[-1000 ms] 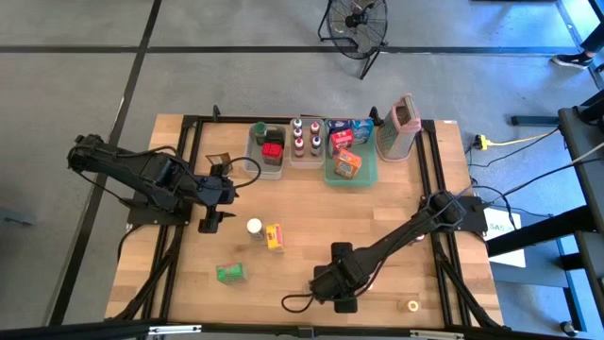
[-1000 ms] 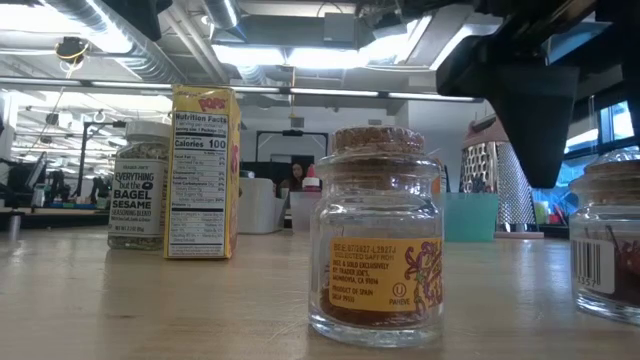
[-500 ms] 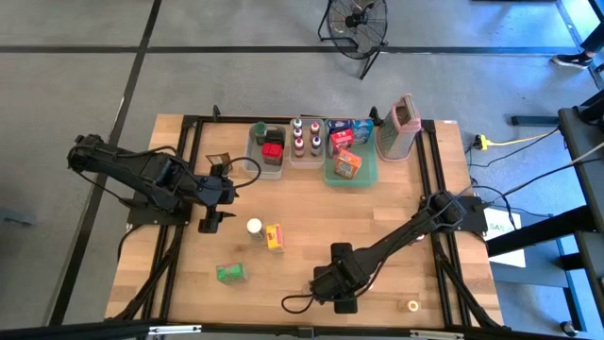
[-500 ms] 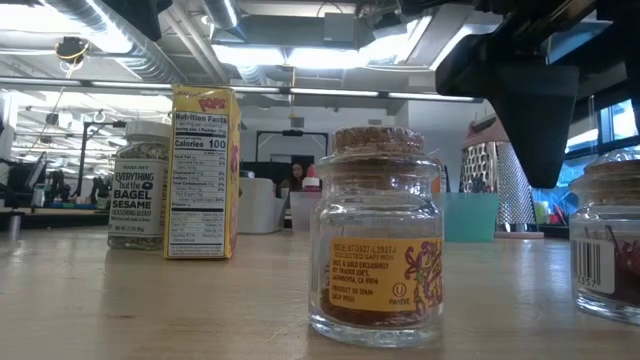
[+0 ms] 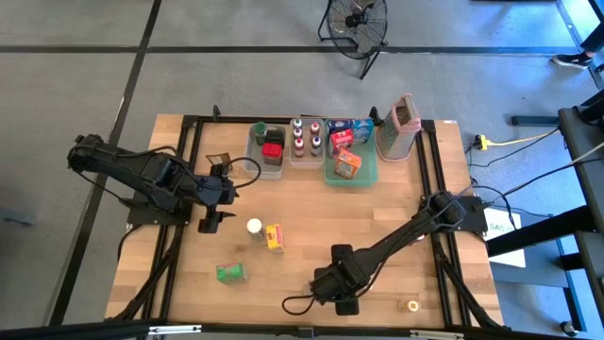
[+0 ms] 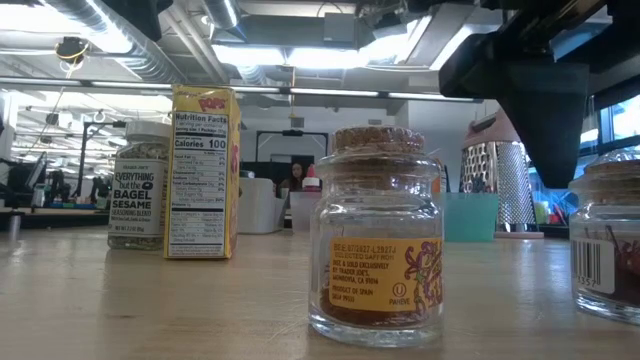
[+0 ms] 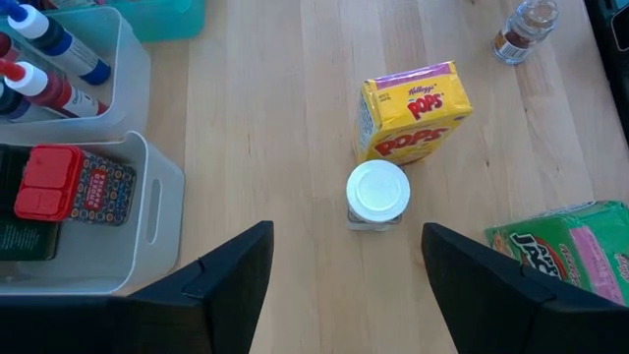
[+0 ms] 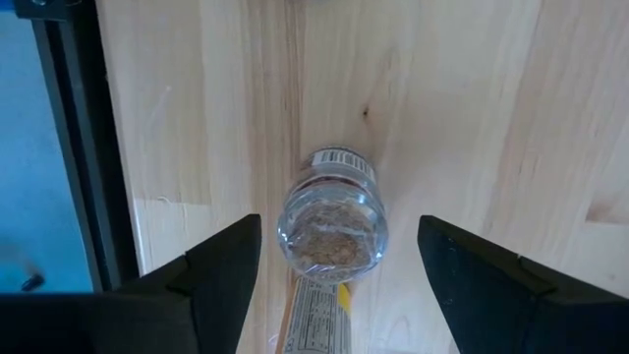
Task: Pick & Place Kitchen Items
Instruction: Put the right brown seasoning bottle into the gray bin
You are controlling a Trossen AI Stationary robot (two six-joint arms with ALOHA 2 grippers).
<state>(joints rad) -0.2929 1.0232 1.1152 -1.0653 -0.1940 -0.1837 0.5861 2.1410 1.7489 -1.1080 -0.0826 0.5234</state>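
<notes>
My right gripper (image 5: 340, 297) (image 8: 339, 221) points down near the table's near edge, open. Its fingers stand on either side of a small cork-stoppered jar (image 8: 332, 236) (image 6: 612, 240) without touching it; the jar stands upright on its base. A second cork jar (image 6: 380, 240) stands close by. My left gripper (image 5: 212, 222) (image 7: 346, 236) hangs open at the left, aimed at a white-capped seasoning jar (image 7: 378, 192) (image 5: 254, 227) and a yellow Pops box (image 7: 411, 110) (image 5: 274, 236), both upright on the table.
A green box (image 5: 229, 273) lies near the front left, and another small jar (image 5: 411, 306) stands at the front right. Along the far edge stand two clear tubs (image 5: 269, 162) (image 5: 305, 159) with items, a green tray (image 5: 351, 179) and a metal grater (image 5: 401, 127).
</notes>
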